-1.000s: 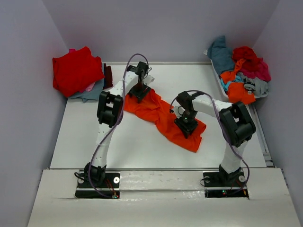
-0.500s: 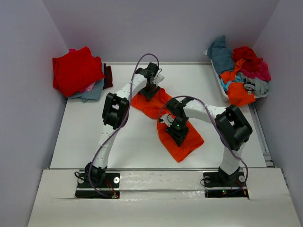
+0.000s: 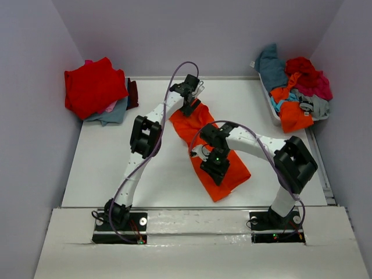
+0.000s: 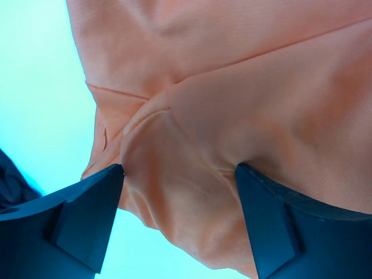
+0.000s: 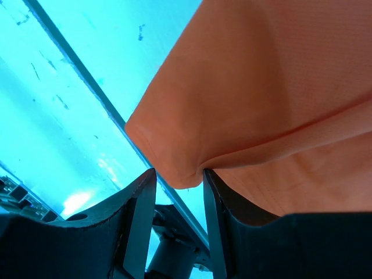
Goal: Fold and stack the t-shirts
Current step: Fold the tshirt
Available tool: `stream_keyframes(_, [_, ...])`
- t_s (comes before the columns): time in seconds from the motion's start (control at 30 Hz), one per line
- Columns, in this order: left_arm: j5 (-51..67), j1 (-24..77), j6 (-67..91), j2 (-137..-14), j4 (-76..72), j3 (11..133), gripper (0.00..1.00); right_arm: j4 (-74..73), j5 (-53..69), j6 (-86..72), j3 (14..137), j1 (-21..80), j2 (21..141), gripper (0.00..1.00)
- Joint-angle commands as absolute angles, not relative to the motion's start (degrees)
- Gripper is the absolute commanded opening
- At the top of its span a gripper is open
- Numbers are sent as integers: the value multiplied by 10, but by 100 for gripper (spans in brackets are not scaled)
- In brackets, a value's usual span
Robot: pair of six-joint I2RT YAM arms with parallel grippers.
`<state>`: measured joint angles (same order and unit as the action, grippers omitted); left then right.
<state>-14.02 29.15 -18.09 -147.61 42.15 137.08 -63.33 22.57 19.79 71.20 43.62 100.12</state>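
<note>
- At the far left corner of the tabletop [image 3: 110, 168], a folded red t-shirt [image 3: 93, 87] lay on top of a small stack. Pink and grey-teal cloth [image 3: 110, 113] showed under its near edge, and a dark maroon piece [image 3: 133, 93] sat just beside it.
- The left arm reached to the far middle of the tabletop, with the left hand [image 3: 188, 107] pointing down at the far end of the orange t-shirt [image 3: 190, 129].
- In the left wrist view its fingers [image 4: 87, 215] stood wide apart. A loose fold of orange cloth with a seam across it bulged between them and met both inner faces, but the hand did not clamp it.
- The orange t-shirt lay in the middle of the tabletop as a long strip, running from the left hand at the far end towards the near right.
- The right hand [image 3: 216, 170] sat over the near part of that strip, its arm bent in from the right.
- In the right wrist view its fingers [image 5: 136, 221] were drawn narrow but still apart over a rounded corner of the orange t-shirt, with the rest of the cloth spreading away above.
- At the far right, a white basket [image 3: 266, 100] held a loose pile of t-shirts. Teal [image 3: 270, 67] was at the back, then red [image 3: 299, 67], magenta [image 3: 321, 88] and grey [image 3: 318, 106], with another orange one [image 3: 293, 114] at the front.
</note>
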Motion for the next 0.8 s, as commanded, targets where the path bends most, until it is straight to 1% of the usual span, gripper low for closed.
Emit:
stream_keyframes(0.0, [-159,291,-198,-1495,390,1381,94,-654,241,217,736,463,991,44])
stream_keyframes(0.03, [-156,291,-200,-1492,386,1374,95,-650,240,216,737,463,991,44])
stream_keyframes(0.23, [-134,291,-201,-1448,328,1333,98,-646,230,214,749,463,997,44])
stream_keyframes(0.33, [-127,291,-200,-1437,314,1332,98,-635,214,212,748,463,999,44])
stream_keyframes(0.43, [-131,291,-191,-1419,305,1334,99,-596,151,192,738,463,994,45])
stream_keyframes(0.5, [-134,291,-187,-1398,307,1331,99,-571,106,160,724,463,991,47])
stream_keyframes(0.53, [-137,291,-186,-1388,305,1318,99,-546,66,150,720,463,992,47])
stream_keyframes(0.63, [-141,291,-184,-1341,295,1289,98,-529,46,118,720,436,1004,49])
stream_keyframes(0.77, [-134,291,-183,-1292,295,1264,98,-505,33,114,730,410,1005,50])
